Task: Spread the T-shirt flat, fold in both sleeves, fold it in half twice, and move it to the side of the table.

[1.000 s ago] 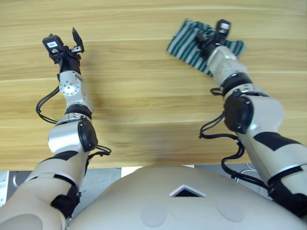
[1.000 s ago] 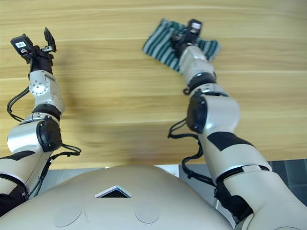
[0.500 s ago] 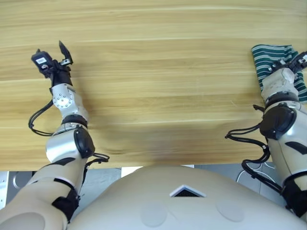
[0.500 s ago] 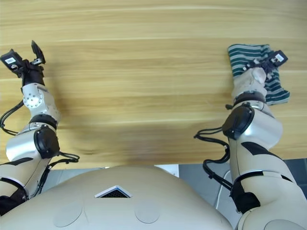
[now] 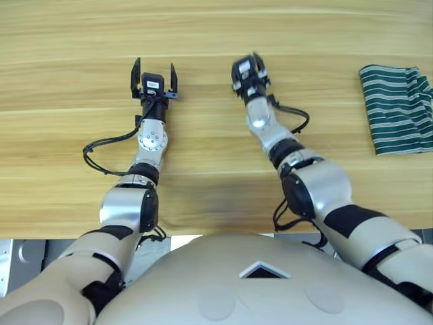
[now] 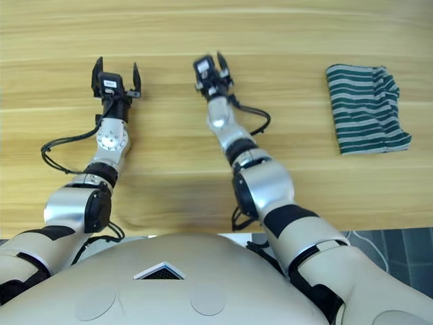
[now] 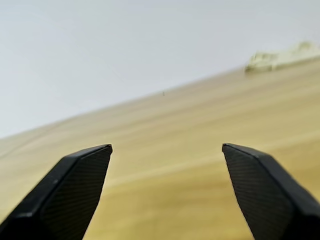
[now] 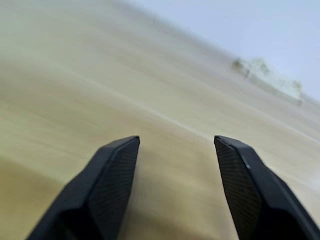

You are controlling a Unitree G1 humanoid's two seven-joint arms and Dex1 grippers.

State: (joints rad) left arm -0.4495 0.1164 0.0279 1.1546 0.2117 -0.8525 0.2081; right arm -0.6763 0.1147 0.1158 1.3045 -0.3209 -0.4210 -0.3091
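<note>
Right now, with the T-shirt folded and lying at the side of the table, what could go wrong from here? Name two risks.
1. The T-shirt looks bunched at its far right corner, so the fold may loosen.
2. The right gripper hangs open over the table; a sweep toward the T-shirt might drag it.

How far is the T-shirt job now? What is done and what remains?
Done, it seems: the T-shirt lies folded in a small bundle at the right side of the table. In hand: nothing; the left gripper and right gripper are open and empty over the table's middle. Left: apparently nothing to fold or move.
</note>
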